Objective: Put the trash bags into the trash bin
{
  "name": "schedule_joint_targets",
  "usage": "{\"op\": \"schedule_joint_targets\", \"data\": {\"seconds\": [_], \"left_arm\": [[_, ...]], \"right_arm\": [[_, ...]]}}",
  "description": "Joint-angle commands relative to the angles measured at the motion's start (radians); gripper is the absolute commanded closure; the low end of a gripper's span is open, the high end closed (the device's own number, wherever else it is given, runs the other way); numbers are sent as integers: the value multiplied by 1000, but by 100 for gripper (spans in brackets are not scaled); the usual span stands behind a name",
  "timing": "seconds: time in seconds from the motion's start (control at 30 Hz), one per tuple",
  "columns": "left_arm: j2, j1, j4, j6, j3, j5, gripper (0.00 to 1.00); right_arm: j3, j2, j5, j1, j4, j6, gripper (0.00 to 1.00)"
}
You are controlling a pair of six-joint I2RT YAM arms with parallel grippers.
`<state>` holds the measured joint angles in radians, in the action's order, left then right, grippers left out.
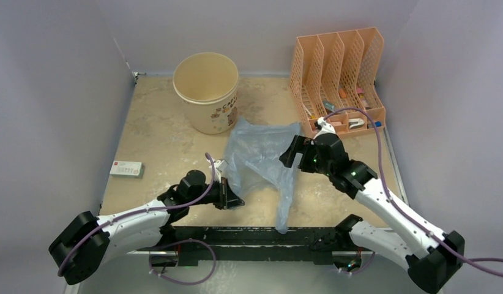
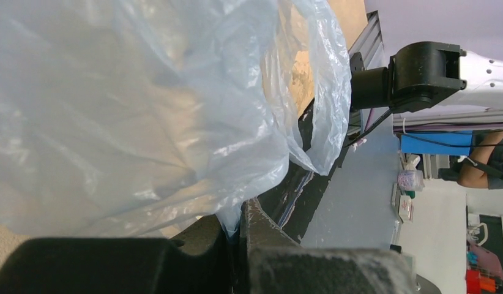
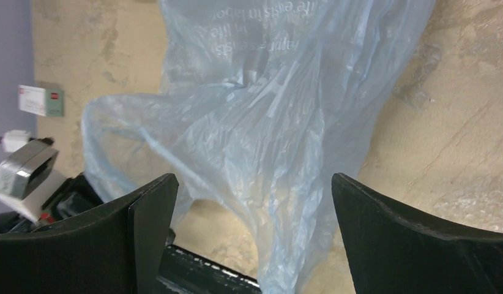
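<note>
Nearest, the left gripper [image 1: 235, 199] is clamped on a pinch of the thin, crinkly, translucent pale-blue trash bag [image 1: 261, 160], whose long axis runs from the near table [image 1: 163, 144] edge toward the round cream trash bin [image 1: 215, 117], while the right gripper [image 1: 290, 154] hangs spread wide over its right edge.

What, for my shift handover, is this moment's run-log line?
left gripper: shut on trash bag edge | right gripper: open, facing bag | trash bin: upright, bag outside
</note>
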<state>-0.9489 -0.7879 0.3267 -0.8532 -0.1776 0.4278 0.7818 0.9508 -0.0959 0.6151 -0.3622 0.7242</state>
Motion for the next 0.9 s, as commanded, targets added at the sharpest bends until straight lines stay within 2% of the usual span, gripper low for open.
{"op": "schedule_joint_targets", "data": {"seconds": [0.0,0.13,0.27,0.53,0.67,0.77,0.87], "left_arm": [[26,-5,12,10,-33,-14,100],[-13,-4,18,40,-50,12,100],[-41,-4,18,53,-53,21,100],[-54,-4,8,77,-51,23,100],[-47,-4,15,74,-44,22,100],[-40,-5,8,74,-46,20,100],[-40,-4,9,72,-45,21,100]], "right_arm": [[-29,-135,55,0,-45,46,1],[-163,-208,271,0,-56,65,8],[-314,-283,377,0,-33,81,19],[-476,-372,533,2,10,73,21],[-519,-421,646,13,110,86,27],[-521,-415,654,38,145,82,29],[-527,-357,614,125,227,123,30]]}}
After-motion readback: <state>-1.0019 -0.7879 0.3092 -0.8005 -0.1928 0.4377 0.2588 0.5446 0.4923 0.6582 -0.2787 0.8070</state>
